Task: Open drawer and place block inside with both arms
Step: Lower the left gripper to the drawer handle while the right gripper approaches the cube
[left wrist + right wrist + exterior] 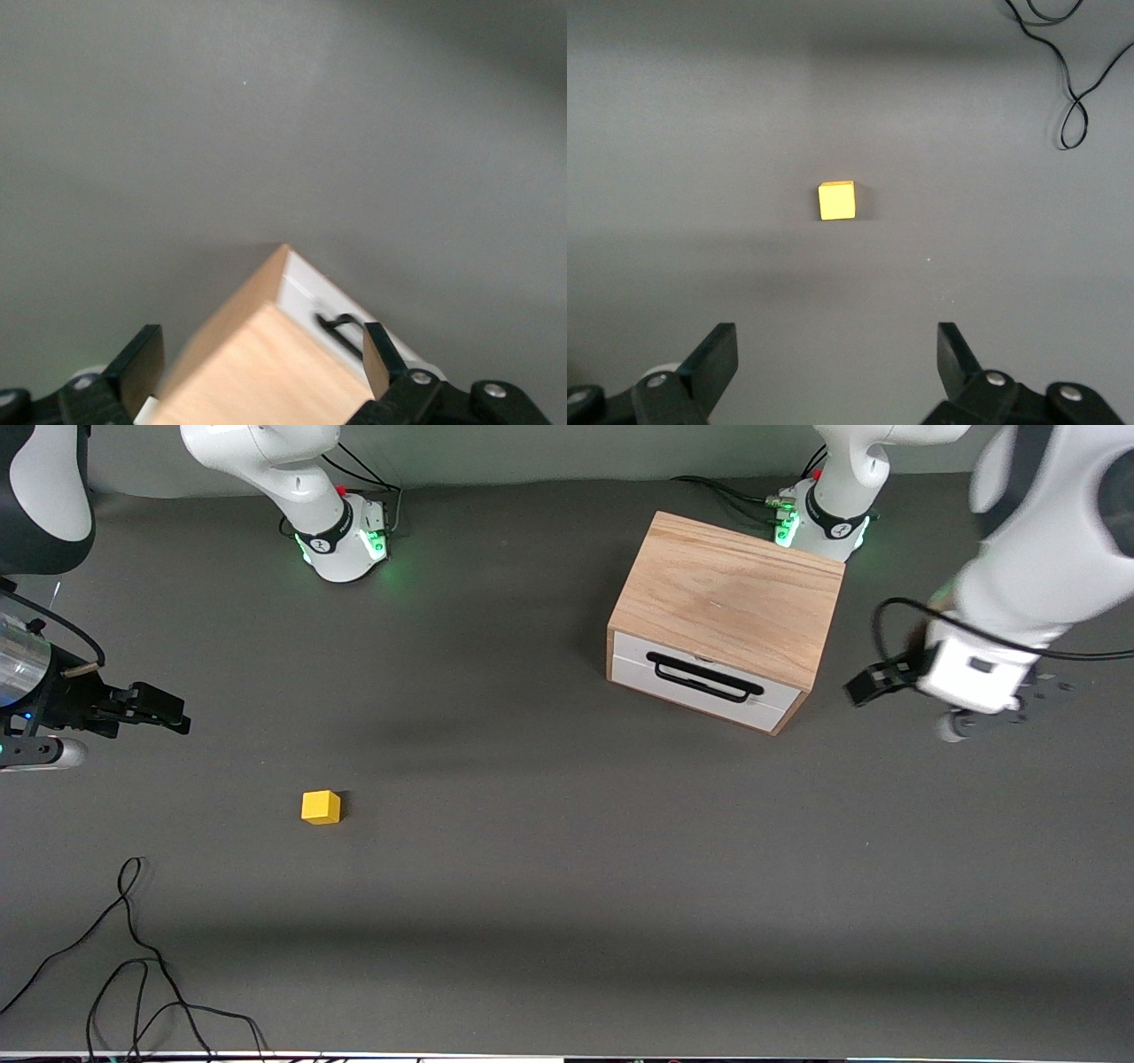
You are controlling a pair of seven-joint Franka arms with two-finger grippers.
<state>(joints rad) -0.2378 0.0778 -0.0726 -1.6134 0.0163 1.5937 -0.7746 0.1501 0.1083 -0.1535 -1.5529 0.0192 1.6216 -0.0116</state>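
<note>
The light oak box (735, 598) stands toward the left arm's end of the table. Its drawer (704, 677) is shut, with a white front and a black bar handle. The yellow block (321, 807) lies on the grey table, nearer the front camera and toward the right arm's end. My left gripper (861, 688) is open and empty, beside the box at its front corner. The left wrist view shows the box (266, 372) and handle (341, 326) between the gripper's open fingers (260, 343). My right gripper (173, 716) is open and empty. The right wrist view shows the block (836, 200) ahead of that gripper (837, 341).
Loose black cables (133, 957) lie on the table at the near edge toward the right arm's end; they also show in the right wrist view (1072, 88). The two green-lit arm bases (341, 536) (824, 518) stand along the table's back edge.
</note>
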